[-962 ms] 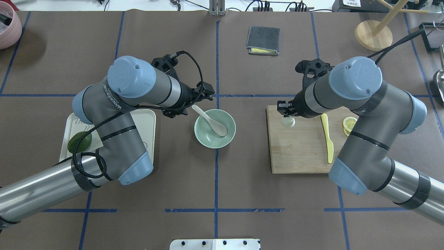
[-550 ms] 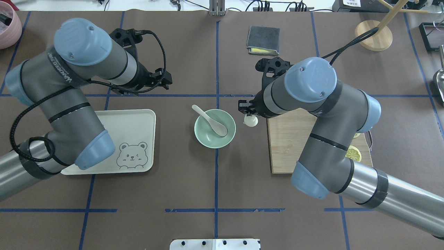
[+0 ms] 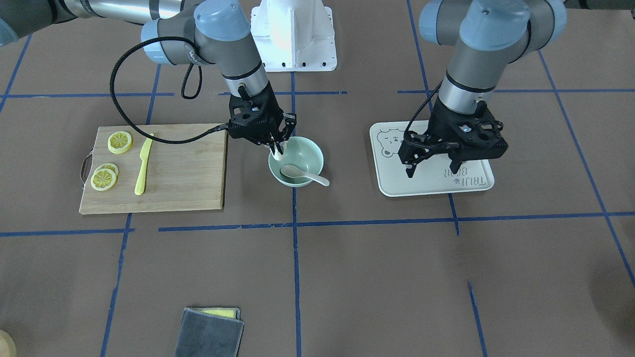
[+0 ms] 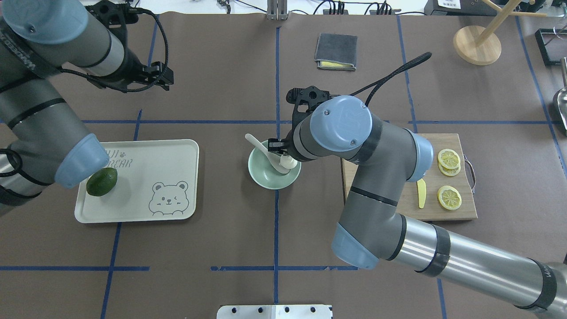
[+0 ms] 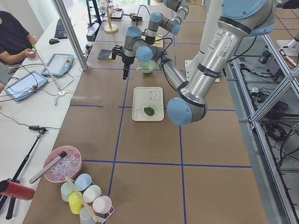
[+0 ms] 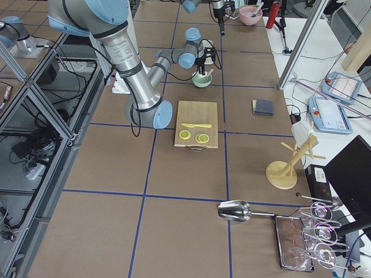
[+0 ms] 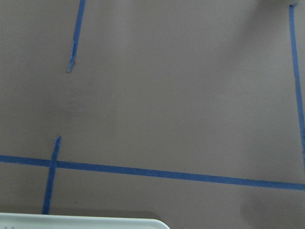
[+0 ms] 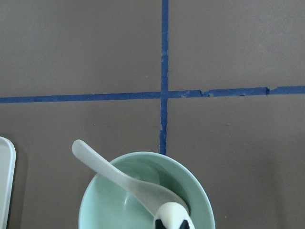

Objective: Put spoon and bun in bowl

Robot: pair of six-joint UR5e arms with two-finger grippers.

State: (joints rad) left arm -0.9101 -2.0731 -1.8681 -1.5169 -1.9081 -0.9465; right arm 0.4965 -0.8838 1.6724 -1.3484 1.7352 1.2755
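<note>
Over bowl (image 4: 266, 177) with one spoon (image 4: 258, 144): right claw (image 3: 277, 148) pinches one bun (image 4: 290, 163); left claw (image 3: 434, 166) spread.

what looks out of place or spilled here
Nothing spilled or damaged. The spoon lies in the bowl, handle poking over the rim; the right claw holds the bun over the bowl.

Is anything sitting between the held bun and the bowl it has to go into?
Only the spoon. The right gripper holds the bun just over the bowl, near its rim, and the spoon's scoop lies in the bowl right beside or under the bun. The bun would likely settle against the scoop. Nothing else visible is in the way.
</note>
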